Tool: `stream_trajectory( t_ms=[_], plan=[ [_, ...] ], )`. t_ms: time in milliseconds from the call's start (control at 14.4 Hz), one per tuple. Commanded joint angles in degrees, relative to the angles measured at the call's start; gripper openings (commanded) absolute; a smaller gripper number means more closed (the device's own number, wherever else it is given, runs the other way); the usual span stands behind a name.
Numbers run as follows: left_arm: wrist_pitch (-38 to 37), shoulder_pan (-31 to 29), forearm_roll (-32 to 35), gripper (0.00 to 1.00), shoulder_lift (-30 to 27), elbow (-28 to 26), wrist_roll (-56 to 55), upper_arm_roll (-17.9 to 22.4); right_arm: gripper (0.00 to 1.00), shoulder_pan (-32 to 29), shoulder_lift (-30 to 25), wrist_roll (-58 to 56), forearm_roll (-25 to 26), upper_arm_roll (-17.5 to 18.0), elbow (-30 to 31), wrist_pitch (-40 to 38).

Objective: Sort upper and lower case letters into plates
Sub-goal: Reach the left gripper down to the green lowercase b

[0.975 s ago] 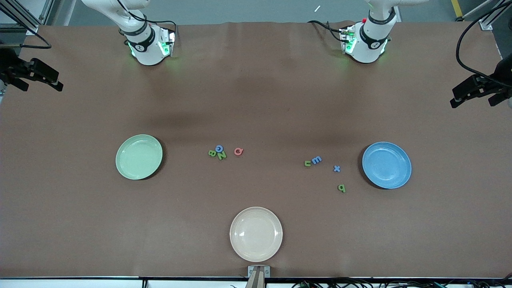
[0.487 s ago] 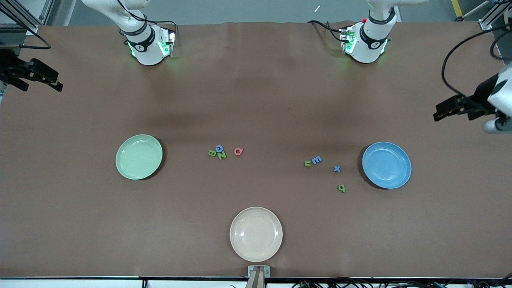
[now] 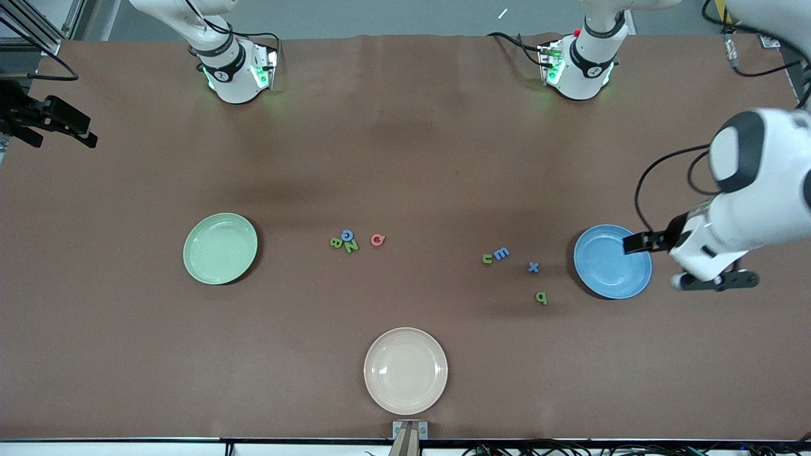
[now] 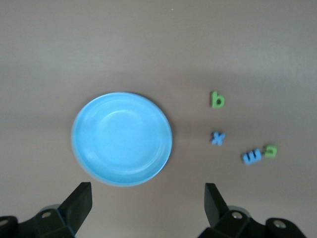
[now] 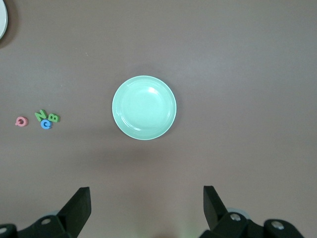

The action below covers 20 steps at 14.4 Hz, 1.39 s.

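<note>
The pale green plate (image 3: pixel 220 248) lies toward the right arm's end of the table and the blue plate (image 3: pixel 612 261) toward the left arm's end. Between them are two groups of letters. Green B (image 3: pixel 336 242), green N (image 3: pixel 351 246), blue G (image 3: pixel 347 235) and pink Q (image 3: pixel 377 240) lie together. Green u (image 3: pixel 487 258), blue m (image 3: pixel 501 254), blue x (image 3: pixel 533 267) and green q (image 3: pixel 540 297) lie near the blue plate. My left gripper (image 3: pixel 659 263) hangs open over the blue plate's outer rim, holding nothing (image 4: pixel 147 193). My right gripper (image 3: pixel 57 126) waits open at the table's end, high above the table (image 5: pixel 147 193).
A cream-beige plate (image 3: pixel 405 370) sits near the table's front edge, nearer to the camera than all the letters. The left arm's white forearm (image 3: pixel 754 190) reaches in over the table's end beside the blue plate. Both robot bases (image 3: pixel 234 69) stand along the table's back edge.
The left arm has swung in from the table's end and down, bringing its open gripper over the blue plate's outer rim. The right arm has barely moved. No letter has shifted.
</note>
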<state>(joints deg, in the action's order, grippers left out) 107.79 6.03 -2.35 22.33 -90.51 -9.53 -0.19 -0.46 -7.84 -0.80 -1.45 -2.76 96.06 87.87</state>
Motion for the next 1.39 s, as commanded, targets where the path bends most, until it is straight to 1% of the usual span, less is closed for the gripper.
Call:
stream_trajectory(
  t_ms=[0, 209, 278, 348, 487, 766, 835, 975, 1044, 1183, 1323],
  plan=[
    [7.41, 2.67, -0.73, 1.0, 2.35, -3.0, -5.13, 0.19, 1.0, -0.15, 2.12, 0.1, -1.19, -0.15, -2.98, -0.6],
    [13.04, 6.18, -0.64, 1.0, 5.69, -3.45, -13.22, 0.19, 1.0, 0.02, 2.04, 0.18, -1.63, -0.32, -2.72, -1.65],
    [15.67, 7.41, -0.64, 1.0, 7.88, -3.36, -14.63, 0.19, 1.0, 0.02, 2.04, 0.18, -1.89, -0.32, -2.64, -1.65],
    [20.14, 8.47, -0.29, 1.0, 10.34, -3.36, -16.73, 0.19, 1.0, 0.19, 2.13, 0.01, -1.89, -0.32, -2.63, -1.57],
    [26.3, 9.53, 0.15, 1.0, 14.04, -3.27, -22.79, 0.28, 1.0, 0.28, 2.13, -0.08, -1.63, -0.32, -2.63, -1.39],
    [27.3, 10.06, 0.24, 1.0, 16.42, -3.54, -23.78, 0.37, 1.0, -0.24, 2.39, 0.18, -1.11, -0.41, -2.63, -1.65],
    [27.39, 10.06, 0.59, 1.0, 17.12, -3.54, -23.78, 0.37, 1.0, -0.07, 3.09, 0.44, -0.93, -0.41, -2.55, -1.74],
    [27.91, 9.97, 2.43, 1.0, 17.48, -3.97, -23.87, 0.28, 1.0, -0.42, 6.94, 0.28, -1.71, -0.76, -3.16, -1.83],
    [28.44, 9.97, 2.44, 0.99, 17.74, -4.24, -23.87, 0.28, 1.0, -0.51, 7.31, 0.18, -1.89, -1.8, -3.25, -1.83],
    [29.23, 9.97, 2.44, 0.94, 18.36, -4.24, -23.96, 0.28, 1.0, -0.15, 7.93, 0.01, -1.63, -2.08, -3.25, -0.95],
    [30.89, 9.97, 2.44, 0.91, 19.15, -4.07, -23.96, 0.28, 1.0, -0.33, 10.29, -0.08, -0.75, -2.08, -3.34, 0.71]
  ],
)
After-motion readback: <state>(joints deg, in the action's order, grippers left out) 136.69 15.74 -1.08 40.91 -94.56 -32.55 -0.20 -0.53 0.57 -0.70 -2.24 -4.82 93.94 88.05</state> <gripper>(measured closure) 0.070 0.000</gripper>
